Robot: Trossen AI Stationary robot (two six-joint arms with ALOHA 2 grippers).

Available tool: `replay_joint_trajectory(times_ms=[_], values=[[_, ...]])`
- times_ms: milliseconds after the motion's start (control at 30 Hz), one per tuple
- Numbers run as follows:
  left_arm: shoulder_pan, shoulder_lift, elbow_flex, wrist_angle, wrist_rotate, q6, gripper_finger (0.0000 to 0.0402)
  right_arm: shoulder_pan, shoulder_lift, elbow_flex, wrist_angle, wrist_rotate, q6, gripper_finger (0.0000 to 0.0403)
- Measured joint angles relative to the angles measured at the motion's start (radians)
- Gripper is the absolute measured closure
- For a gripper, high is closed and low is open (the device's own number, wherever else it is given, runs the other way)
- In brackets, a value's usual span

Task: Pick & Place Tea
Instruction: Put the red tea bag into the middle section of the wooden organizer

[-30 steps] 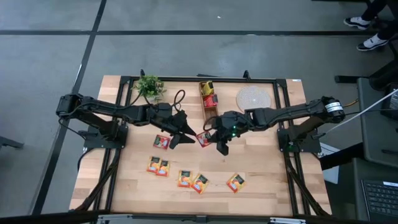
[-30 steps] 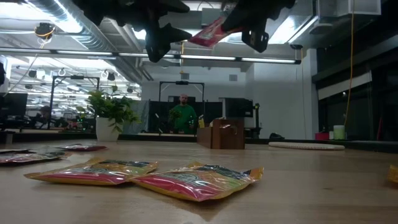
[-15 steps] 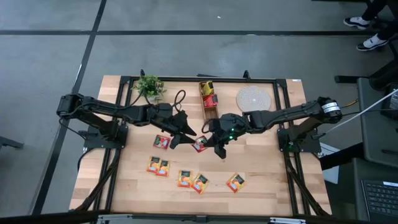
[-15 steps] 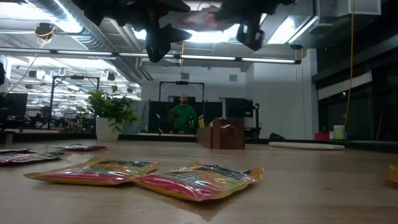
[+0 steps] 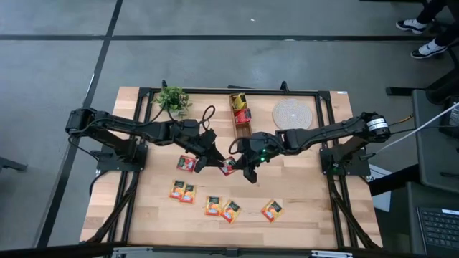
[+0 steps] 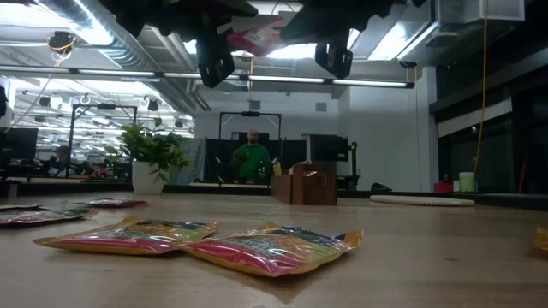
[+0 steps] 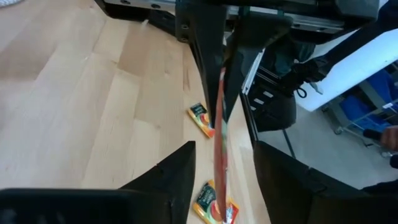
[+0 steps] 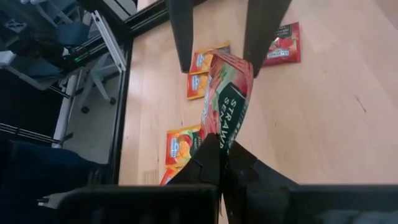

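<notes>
A red tea sachet (image 5: pixel 228 167) hangs in the air over the middle of the table, with my right gripper (image 5: pixel 237 163) shut on it. The same sachet shows in the right wrist view (image 8: pixel 229 102) and the low view (image 6: pixel 257 34). My left gripper (image 7: pixel 221 180) is open, and its two fingers (image 7: pixel 177 183) stand on either side of the sachet's far end. The left wrist view shows the sachet (image 7: pixel 220 137) edge-on with a gap on each side. Several more sachets (image 5: pixel 212 206) lie flat on the table nearer the front. My right gripper pinches the sachet's near end (image 8: pixel 217 144) between its two shut fingers. The fingers come from the table's right, slanting down. The sachet sticks out ahead of them toward the left gripper, tilted and lifted clear of the table.
An open box (image 5: pixel 242 115) holding sachets stands at the far middle. A potted plant (image 5: pixel 172 99) is at the far left and a round pale mat (image 5: pixel 292 113) at the far right. A red sachet (image 5: pixel 186 163) lies under the left arm. A person (image 6: pixel 252 158) stands far behind the table.
My right gripper has carried the red sachet toward the table's left and slightly down. The sachet's free end now sits between the left gripper's fingers, where earlier it hung beside them.
</notes>
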Motion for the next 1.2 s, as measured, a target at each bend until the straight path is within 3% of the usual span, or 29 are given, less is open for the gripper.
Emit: replay_joint_trajectory(times_ms=[267, 733, 833, 1000, 1200], values=[[-0.001, 0.000, 0.000, -0.001, 0.002, -0.008, 0.0269, -0.005, 0.000, 0.000, 0.033, 0.027, -0.016, 0.0400], [-0.001, 0.000, 0.000, -0.001, 0.009, -0.023, 0.0271, -0.006, -0.003, 0.000, 0.039, 0.081, -0.018, 0.0400], [-0.001, 0.000, 0.000, -0.001, 0.009, -0.009, 0.0300, -0.006, -0.003, 0.000, 0.039, 0.080, -0.018, 0.0400], [-0.001, 0.000, -0.001, -0.002, 0.006, 0.009, 0.0381, -0.006, -0.004, 0.000, 0.041, 0.076, -0.017, 0.0400], [-0.001, 0.000, -0.002, -0.002, 0.006, 0.027, 0.0390, -0.007, -0.005, 0.000, 0.040, 0.031, -0.016, 0.0368]])
